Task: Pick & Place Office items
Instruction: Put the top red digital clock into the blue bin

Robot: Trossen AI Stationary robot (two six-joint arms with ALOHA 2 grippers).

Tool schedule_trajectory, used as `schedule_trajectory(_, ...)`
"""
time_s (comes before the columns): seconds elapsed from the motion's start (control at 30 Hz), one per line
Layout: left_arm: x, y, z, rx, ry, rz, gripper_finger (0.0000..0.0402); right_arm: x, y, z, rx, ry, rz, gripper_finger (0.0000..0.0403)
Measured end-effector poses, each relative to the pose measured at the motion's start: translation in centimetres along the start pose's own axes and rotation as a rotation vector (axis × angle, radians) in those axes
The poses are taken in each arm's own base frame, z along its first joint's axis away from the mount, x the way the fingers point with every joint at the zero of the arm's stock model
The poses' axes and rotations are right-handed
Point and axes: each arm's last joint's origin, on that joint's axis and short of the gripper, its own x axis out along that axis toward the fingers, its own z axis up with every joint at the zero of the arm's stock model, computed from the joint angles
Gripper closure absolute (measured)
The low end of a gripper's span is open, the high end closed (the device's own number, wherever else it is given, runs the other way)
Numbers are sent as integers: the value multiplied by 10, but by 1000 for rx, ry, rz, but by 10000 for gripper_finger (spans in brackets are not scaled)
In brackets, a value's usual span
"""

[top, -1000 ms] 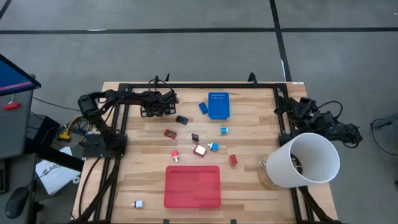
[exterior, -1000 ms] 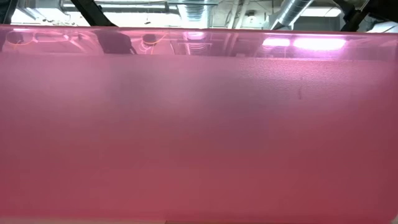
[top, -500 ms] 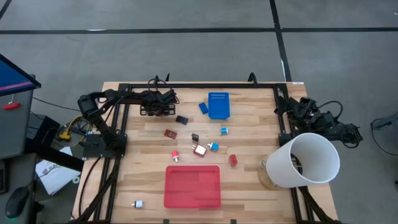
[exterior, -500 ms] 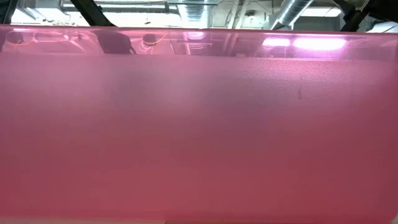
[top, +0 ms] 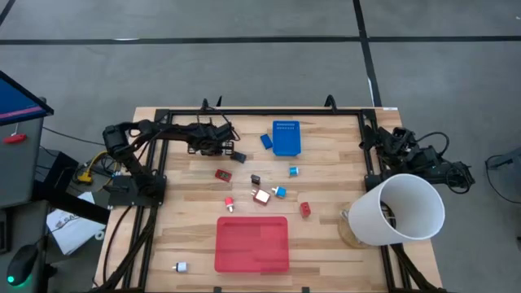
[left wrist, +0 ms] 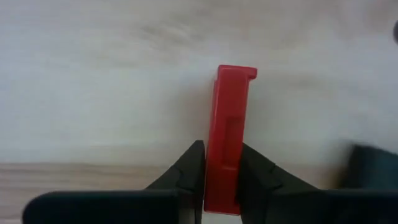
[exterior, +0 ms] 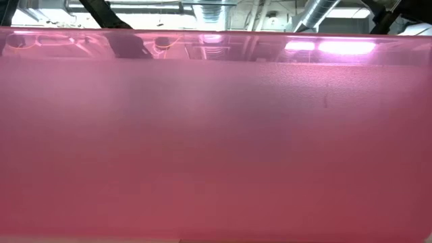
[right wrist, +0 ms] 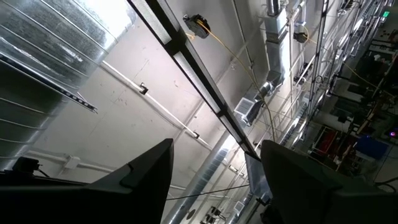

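My left gripper [left wrist: 227, 180] is shut on a slim red office item [left wrist: 233, 112] over the wooden table. In the high view that gripper [top: 221, 145] is at the far left, beside a black item [top: 238, 156], and it hides the held piece. Several other small items lie loose mid-table, among them a red one [top: 223, 173], a silver-and-red one [top: 261, 196] and a blue one [top: 280, 192]. My right gripper [right wrist: 217, 186] is open, holds nothing and points at the ceiling. Its arm [top: 411, 153] is folded at the far right. My left gripper pinches the red item's near end [left wrist: 222, 163] between its two fingers, one on each flat side. The fingers lie along the piece, which sticks out ahead of them over the table. I cannot tell whether it rests on the wood or hangs just above it.
A flat red tray [top: 252, 242] lies near the front edge, and its wall [exterior: 216, 135] fills the low view. A blue perforated bin [top: 286, 138] stands at the far middle. A large white tub [top: 399, 210] stands at the right. A white item [top: 180, 266] lies at the front left.
My left gripper has moved a little toward the table's right edge and the near side, closer to the black item. The loose items have stayed where they were.
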Motion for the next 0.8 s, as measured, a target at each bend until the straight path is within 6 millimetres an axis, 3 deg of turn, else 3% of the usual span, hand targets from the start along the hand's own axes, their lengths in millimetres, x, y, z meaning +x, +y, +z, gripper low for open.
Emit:
schedule_trajectory(0.17, -31, -16, -6, 19, -57, -186, 344, 0, 0, 0, 2, -8, -2, 168)
schedule_trajectory(0.47, -109, -38, 13, -91, -354, -740, 350, 0, 0, 1, 2, -12, -5, 168)
schedule_trajectory(0.63, -125, -65, 22, 18, -391, -865, 350, 0, 0, 1, -4, -11, -5, 168)
schedule_trajectory(0.8, -128, -112, 30, 185, -396, -910, 350, 0, 0, 1, 0, -11, -3, 168)
